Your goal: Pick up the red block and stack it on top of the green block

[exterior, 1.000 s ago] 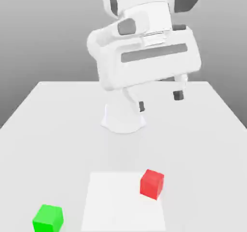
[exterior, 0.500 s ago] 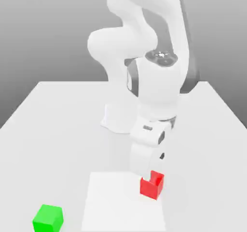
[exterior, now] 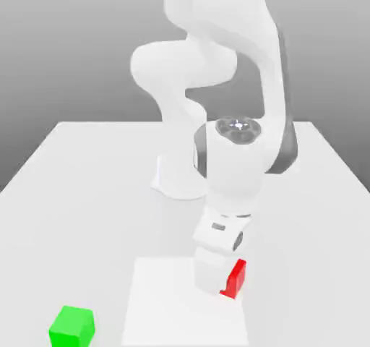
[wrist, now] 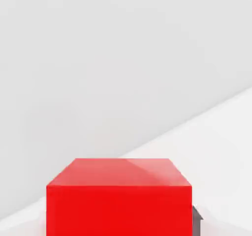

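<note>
Pale grey tabletop [exterior: 72,172] with one whiter square patch [exterior: 166,302], plain grey backdrop, one red block [exterior: 235,279] on that patch, gripper [exterior: 220,284] clenched on it, one green block [exterior: 71,326] well apart on the exterior view's left.

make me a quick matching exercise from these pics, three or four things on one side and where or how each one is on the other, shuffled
Things:
1. small matte bright-red cube
2. small matte bright-green cube
3. white robot base
4. claw

Places or states:
A. near the table's front edge, on the exterior view's left, alone
B. at the back of the grey table, behind the pale square patch
C. on the pale square patch, partly hidden by the arm
D. lowered to the red cube, shut on it

Pairs: 1-C, 2-A, 3-B, 4-D
</note>
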You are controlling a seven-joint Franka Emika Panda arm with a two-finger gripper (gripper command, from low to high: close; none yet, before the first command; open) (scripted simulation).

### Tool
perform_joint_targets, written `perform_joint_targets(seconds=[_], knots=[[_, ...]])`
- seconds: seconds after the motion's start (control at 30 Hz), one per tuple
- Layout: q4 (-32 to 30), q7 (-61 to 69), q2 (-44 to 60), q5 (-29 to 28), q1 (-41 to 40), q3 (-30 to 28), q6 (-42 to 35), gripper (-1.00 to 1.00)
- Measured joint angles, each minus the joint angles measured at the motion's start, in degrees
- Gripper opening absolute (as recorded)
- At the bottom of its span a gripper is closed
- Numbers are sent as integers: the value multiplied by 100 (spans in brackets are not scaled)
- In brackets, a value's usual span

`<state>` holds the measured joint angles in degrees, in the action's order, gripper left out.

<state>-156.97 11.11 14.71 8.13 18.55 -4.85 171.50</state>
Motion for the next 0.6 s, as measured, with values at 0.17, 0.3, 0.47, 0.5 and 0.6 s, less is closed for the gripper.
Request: perform_joint_targets(seconds=[0.17, 0.3, 0.47, 0.5, 0.6], knots=[[-32, -205, -441, -305, 134, -209, -355, -100], [-92, -402, -890, -576, 193, -332, -731, -100], [-178, -580, -1349, -782, 149, -368, -1152, -100], [-106, -636, -1350, -817, 103, -426, -1227, -100], [214, -801, -1248, -878, -289, -630, -1443, -100]])
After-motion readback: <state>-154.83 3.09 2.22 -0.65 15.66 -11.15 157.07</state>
